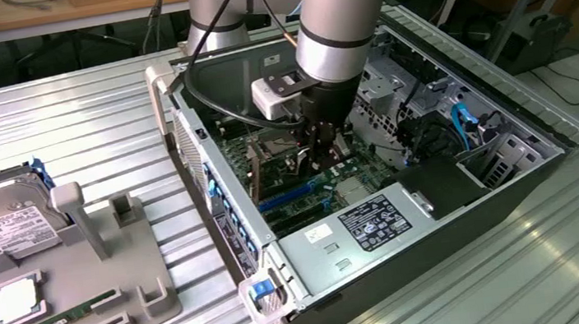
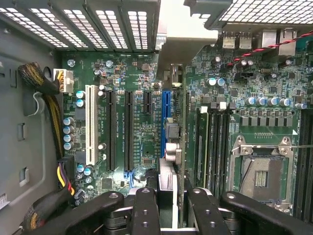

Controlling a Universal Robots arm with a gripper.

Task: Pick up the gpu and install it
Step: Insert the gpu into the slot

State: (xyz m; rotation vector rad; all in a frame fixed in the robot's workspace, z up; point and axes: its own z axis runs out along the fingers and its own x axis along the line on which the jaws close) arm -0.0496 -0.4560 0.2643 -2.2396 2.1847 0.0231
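Observation:
My gripper point(image 1: 321, 151) reaches down into the open computer case point(image 1: 517, 122), over the motherboard. It is shut on the gpu point(image 2: 168, 183), which the wrist view shows edge-on between the two black fingers point(image 2: 146, 210). The card runs from the fingers toward the case's rear wall. Its silver end bracket point(image 2: 178, 46) sits at the slotted rear covers. The card stands right beside and over the blue expansion slot point(image 2: 165, 115). I cannot tell whether its edge is seated in the slot.
A grey parts fixture point(image 1: 86, 303) lies on the exterior view's left, carrying a hard drive point(image 1: 4, 218), a processor point(image 1: 17, 299) and a green memory stick point(image 1: 60, 318). Inside the case are the power supply point(image 1: 375, 222), an empty processor socket point(image 2: 261, 171) and a cable bundle point(image 2: 46, 98).

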